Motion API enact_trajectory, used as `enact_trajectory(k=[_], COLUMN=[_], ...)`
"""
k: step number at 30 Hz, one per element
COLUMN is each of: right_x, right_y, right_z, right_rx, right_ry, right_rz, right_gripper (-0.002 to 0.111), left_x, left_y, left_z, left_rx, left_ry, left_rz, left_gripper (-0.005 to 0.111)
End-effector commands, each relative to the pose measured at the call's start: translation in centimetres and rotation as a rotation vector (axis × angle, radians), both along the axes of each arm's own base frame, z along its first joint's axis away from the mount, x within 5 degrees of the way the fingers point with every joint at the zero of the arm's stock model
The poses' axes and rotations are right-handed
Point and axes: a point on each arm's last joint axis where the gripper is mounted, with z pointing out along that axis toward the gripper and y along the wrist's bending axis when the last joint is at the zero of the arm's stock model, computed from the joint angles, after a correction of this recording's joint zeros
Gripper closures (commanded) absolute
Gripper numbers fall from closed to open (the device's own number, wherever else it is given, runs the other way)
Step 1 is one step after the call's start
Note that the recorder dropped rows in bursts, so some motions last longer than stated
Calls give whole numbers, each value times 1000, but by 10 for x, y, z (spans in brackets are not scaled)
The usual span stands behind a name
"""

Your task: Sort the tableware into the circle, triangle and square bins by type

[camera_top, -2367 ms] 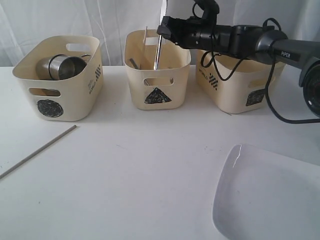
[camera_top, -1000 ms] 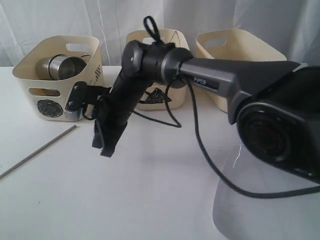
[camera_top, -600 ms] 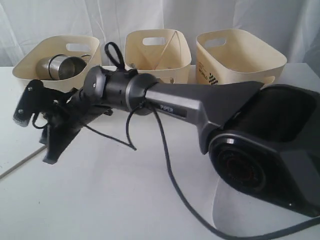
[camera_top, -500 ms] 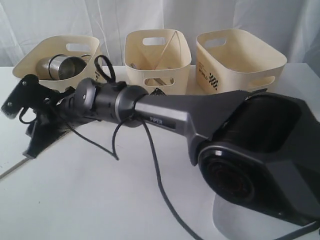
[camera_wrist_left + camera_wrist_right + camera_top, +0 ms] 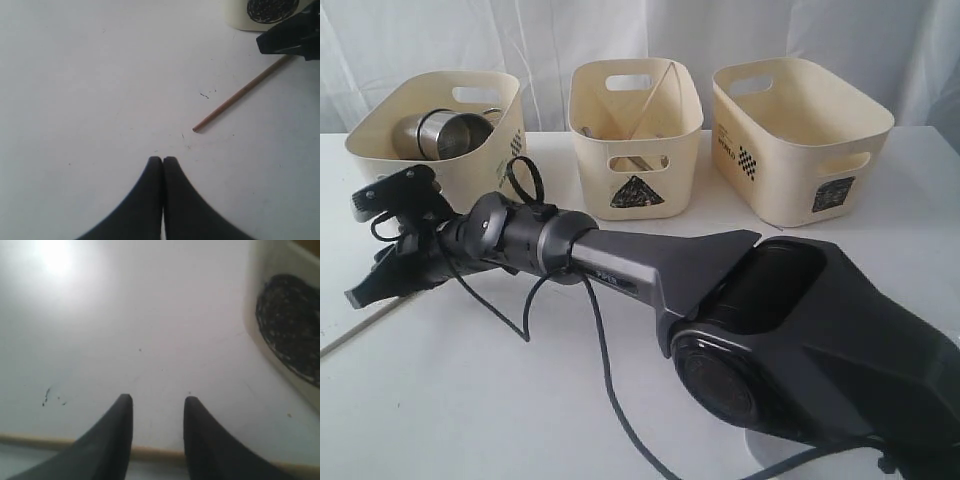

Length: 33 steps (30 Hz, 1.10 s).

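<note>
Low over a lone wooden chopstick (image 5: 240, 95) near the left edge of the exterior view.

Shows the right gripper (image 5: 360, 293) stretched across from the lower right, close above the white table (image 5: 470, 420), with jaws partly apart and nothing clamped between them. In the right wrist view, places the chopstick crosswise beneath both fingers (image 5: 120, 430), near the circle bin (image 5: 470, 160). Shows the left gripper (image 5: 162, 161) pressed shut and empty above bare table, just short of the chopstick's near end. Sets a steel mug (image 5: 445, 133) inside the circle bin at upper left, thin utensils upright in the triangle bin (image 5: 595, 170) at top centre, and the square bin (image 5: 780, 185) at upper right.
</note>
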Motion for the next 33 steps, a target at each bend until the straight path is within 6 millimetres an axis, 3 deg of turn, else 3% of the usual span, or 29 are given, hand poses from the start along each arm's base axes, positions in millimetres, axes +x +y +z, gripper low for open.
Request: enact_trajectory(k=[1, 5, 10, 13, 18, 24, 27, 30, 33], right_x=[15, 13, 0, -12, 10, 15, 16, 10, -1], right_y=[-14, -16, -27, -27, -12, -9, -12, -18, -18], right_z=[-8, -12, -27, -12, 10, -20, -35, -38, -28], right_rx=[21, -59, -141, -174, 8, -4, 9, -24, -80], right_ry=[84, 75, 304, 368, 125, 132, 240, 367, 397], right_rz=[-20, 55, 171, 271, 15, 8, 12, 94, 216], right_gripper=[76, 76, 76, 76, 76, 76, 76, 76, 76], left_x=[0, 0, 0, 0, 0, 0, 0, 0, 0], left_y=[0, 0, 0, 0, 0, 0, 0, 0, 0], left_z=[-1, -1, -1, -1, -1, -1, -1, -1, -1], left_rx=[-2, -2, -2, -2, -2, -2, -2, -2, -2], left_ry=[1, 1, 1, 1, 1, 1, 1, 1, 1], left_rz=[-5, -5, -5, -5, -5, -5, -5, -5, -5], left_gripper=[107, 107, 107, 107, 107, 107, 107, 107, 107])
